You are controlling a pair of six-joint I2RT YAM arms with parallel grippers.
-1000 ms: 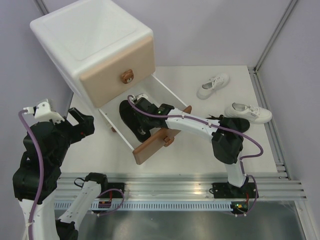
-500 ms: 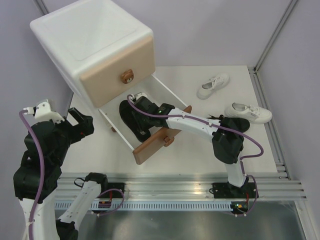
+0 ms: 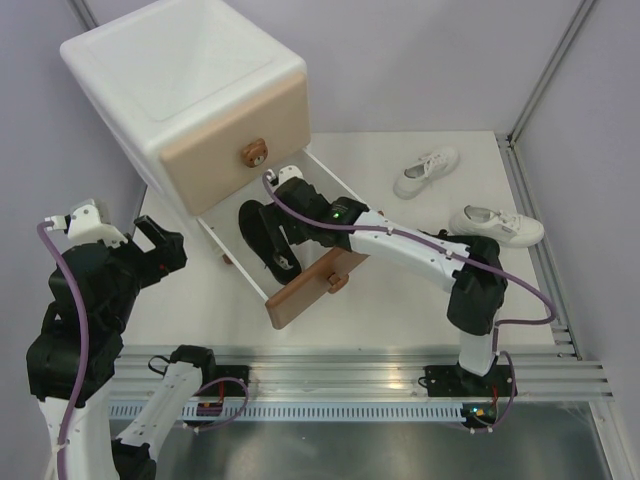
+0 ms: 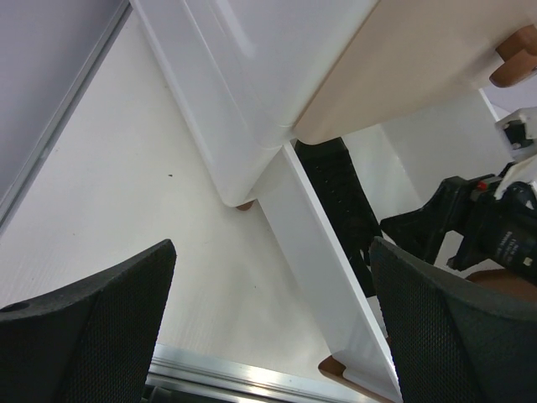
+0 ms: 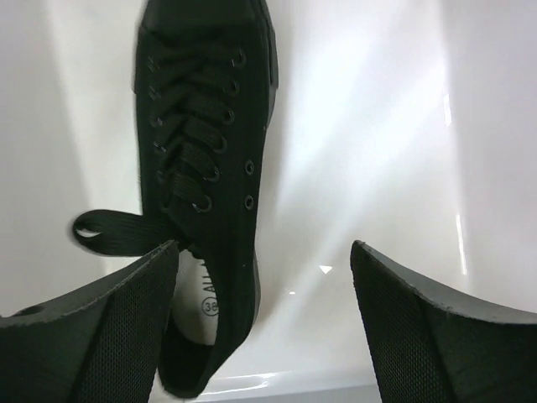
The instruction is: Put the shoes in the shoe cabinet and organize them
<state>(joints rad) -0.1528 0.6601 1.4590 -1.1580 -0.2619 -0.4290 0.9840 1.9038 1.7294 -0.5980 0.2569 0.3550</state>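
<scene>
While the shoe cabinet (image 3: 190, 90) stands at the far left of the counter (image 3: 400, 310) with its lower drawer (image 3: 305, 288) pulled out, one black shoe (image 3: 262, 235) lies inside that drawer, under my right arm. One white sneaker (image 3: 427, 172) and another (image 3: 497, 226) lie on the counter, well right of the drawer.

Left wrist view: my left gripper (image 4: 273, 245) is spread wide and empty, near the cabinet's left side.

Right wrist view: my right gripper (image 5: 264, 246) is released, grasping nothing; the black shoe rests on the drawer floor.
</scene>
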